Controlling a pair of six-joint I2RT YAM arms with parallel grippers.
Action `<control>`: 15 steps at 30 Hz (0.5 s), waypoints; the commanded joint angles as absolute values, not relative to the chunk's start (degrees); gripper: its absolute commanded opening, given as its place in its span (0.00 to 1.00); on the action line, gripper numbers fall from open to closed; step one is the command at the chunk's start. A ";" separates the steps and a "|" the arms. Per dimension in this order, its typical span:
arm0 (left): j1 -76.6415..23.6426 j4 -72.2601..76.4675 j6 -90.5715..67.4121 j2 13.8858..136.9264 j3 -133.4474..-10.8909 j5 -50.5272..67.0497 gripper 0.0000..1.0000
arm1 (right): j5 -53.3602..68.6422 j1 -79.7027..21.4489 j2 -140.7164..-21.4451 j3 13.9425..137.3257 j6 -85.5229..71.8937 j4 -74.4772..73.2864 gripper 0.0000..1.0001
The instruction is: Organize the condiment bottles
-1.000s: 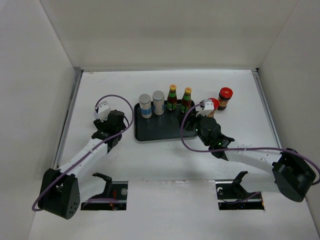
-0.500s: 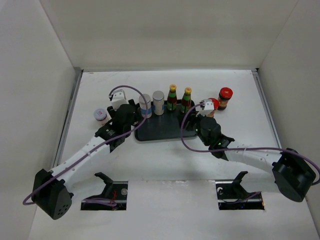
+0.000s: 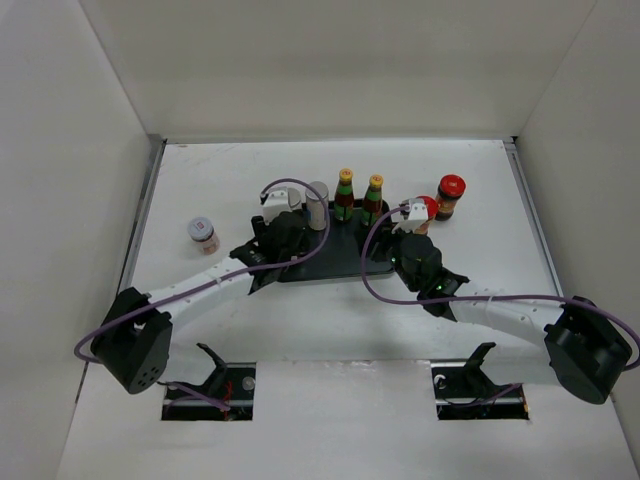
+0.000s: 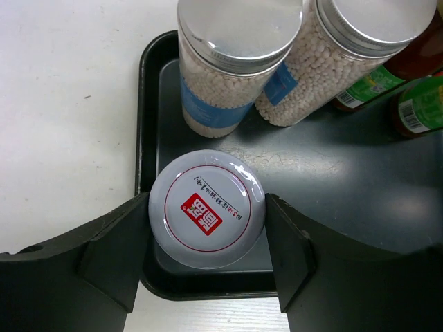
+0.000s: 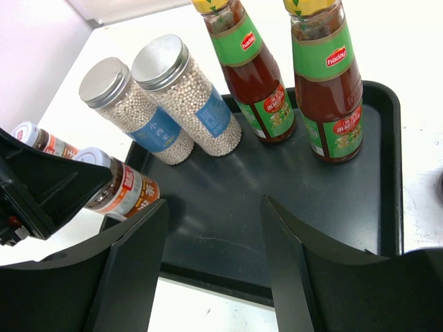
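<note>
White walls close in a white surface (image 3: 320,322) with a black tray (image 3: 340,256) near its middle. From the near edge, the left arm (image 3: 200,290) reaches to the tray's near left corner and the right arm (image 3: 490,310) to the tray's near right side.

The left jaws are closed on a white-lidded jar (image 4: 206,218), one finger against each side of its lid. The jar sits over that near left corner, just inside the rim, and leans in the right wrist view. Whether its base touches the tray floor cannot be told. The right jaws stand wide with nothing between them, above bare tray floor.

Well to the left of the tray, a second white-lidded jar (image 3: 203,234) stands alone on the surface. Along the tray's far edge, two silver-lidded shakers (image 5: 135,111) (image 5: 187,93) of pale beads stand touching, just beyond the held jar. To their right, two dark bottles (image 3: 344,195) (image 3: 373,198) with yellow caps stand upright side by side.

Off the tray, just past its far right corner, stand two red-lidded jars (image 3: 450,196) (image 3: 427,208), the nearer partly hidden behind the right arm's camera.
</note>
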State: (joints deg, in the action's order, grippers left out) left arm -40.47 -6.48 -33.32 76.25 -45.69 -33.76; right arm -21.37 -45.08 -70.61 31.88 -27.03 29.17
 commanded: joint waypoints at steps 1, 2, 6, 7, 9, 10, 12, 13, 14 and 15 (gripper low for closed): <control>-41.26 0.62 -35.24 75.06 -46.67 -34.72 0.43 | -21.71 -45.04 -69.87 33.31 -27.51 32.78 0.62; -41.35 0.62 -35.42 75.32 -46.32 -34.28 0.44 | -21.71 -44.96 -69.96 33.22 -27.60 32.78 0.63; -41.35 0.62 -36.29 75.06 -44.13 -33.66 0.51 | -21.71 -45.04 -69.52 33.13 -27.51 32.78 0.64; -41.18 0.53 -36.73 74.88 -43.69 -33.66 0.52 | -21.80 -45.04 -69.35 33.13 -27.51 32.78 0.65; -40.91 0.00 -37.18 74.79 -43.51 -33.58 0.53 | -22.06 -44.87 -68.91 32.78 -27.60 32.78 0.65; -40.74 -0.26 -37.09 74.97 -43.51 -33.49 0.53 | -22.32 -44.78 -68.73 32.61 -27.60 32.78 0.65; -40.91 -0.44 -36.83 75.41 -43.33 -33.75 0.54 | -22.41 -44.87 -68.64 32.69 -27.51 32.70 0.65; -41.00 -0.44 -37.00 75.50 -43.07 -33.92 0.54 | -22.41 -44.87 -68.64 32.87 -27.25 32.61 0.65; -41.00 -0.27 -37.18 75.67 -42.81 -33.93 0.55 | -22.41 -44.87 -68.56 32.96 -27.16 32.52 0.65; -41.00 -0.18 -37.44 75.67 -42.63 -33.93 0.58 | -22.41 -44.87 -68.47 32.96 -27.07 32.52 0.65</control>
